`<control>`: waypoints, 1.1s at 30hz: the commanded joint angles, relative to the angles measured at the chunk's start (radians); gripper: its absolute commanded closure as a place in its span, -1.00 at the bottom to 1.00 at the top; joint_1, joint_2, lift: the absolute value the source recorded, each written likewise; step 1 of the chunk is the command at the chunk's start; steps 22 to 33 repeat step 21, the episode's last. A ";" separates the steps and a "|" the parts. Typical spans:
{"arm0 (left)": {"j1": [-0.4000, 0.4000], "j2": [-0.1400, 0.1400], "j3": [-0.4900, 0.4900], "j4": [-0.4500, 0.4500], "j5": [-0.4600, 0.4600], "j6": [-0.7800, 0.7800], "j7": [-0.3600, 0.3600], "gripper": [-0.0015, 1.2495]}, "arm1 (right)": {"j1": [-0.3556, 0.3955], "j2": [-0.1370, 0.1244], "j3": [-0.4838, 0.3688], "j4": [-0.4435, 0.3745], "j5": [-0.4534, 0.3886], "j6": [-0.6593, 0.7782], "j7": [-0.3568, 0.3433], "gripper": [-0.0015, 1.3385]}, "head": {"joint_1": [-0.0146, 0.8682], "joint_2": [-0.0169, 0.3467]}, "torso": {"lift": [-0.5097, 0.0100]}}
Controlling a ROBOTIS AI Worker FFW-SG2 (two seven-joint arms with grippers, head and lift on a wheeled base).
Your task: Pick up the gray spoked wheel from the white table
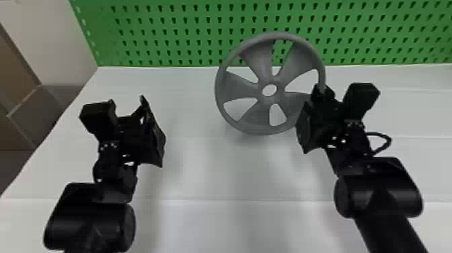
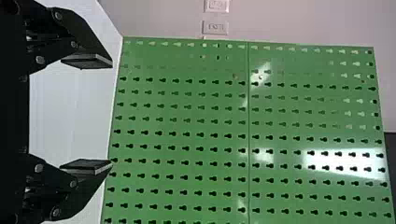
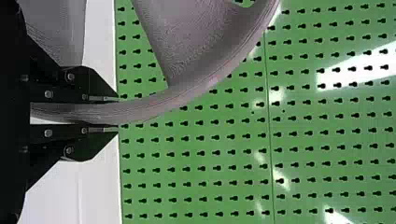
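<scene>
Gray wheel [image 1: 240, 86], rim pinched in the right gripper [image 3: 117, 114]; left gripper [image 2: 112, 115] empty, jaws apart; likely the lifting step, next wanting a firm, level raise.

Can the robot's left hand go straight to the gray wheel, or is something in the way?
I see nothing standing between the left gripper and the gray spoked wheel. The right gripper holds the wheel, but over on its right side.
</scene>
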 commanded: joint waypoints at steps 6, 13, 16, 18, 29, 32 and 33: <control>-0.007 0.000 0.005 -0.001 0.003 0.024 -0.040 -0.22 | 0.002 0.001 -0.006 -0.005 -0.006 0.016 0.000 0.69 | 0.80 -0.44 | 0.67; -0.007 0.000 0.008 -0.001 0.001 0.024 -0.042 -0.22 | 0.002 0.001 -0.007 -0.005 -0.006 0.019 0.000 0.69 | 0.80 -0.44 | 0.67; -0.007 0.000 0.008 -0.001 0.001 0.024 -0.042 -0.22 | 0.002 0.001 -0.007 -0.007 -0.006 0.019 0.000 0.69 | 0.80 -0.44 | 0.67; -0.007 0.000 0.008 -0.001 0.000 0.024 -0.042 -0.22 | 0.000 0.001 -0.007 -0.007 -0.006 0.021 0.000 0.69 | 0.80 -0.44 | 0.67; -0.007 0.000 0.007 -0.001 0.000 0.024 -0.042 -0.22 | 0.000 0.001 -0.007 -0.008 -0.006 0.022 0.000 0.69 | 0.80 -0.44 | 0.67; -0.007 0.000 0.007 -0.001 0.000 0.024 -0.042 -0.22 | 0.000 0.001 -0.007 -0.008 -0.006 0.022 0.000 0.69 | 0.80 -0.44 | 0.67; -0.007 0.000 0.007 -0.001 0.000 0.024 -0.042 -0.22 | 0.000 0.001 -0.007 -0.008 -0.006 0.022 0.000 0.69 | 0.80 -0.44 | 0.67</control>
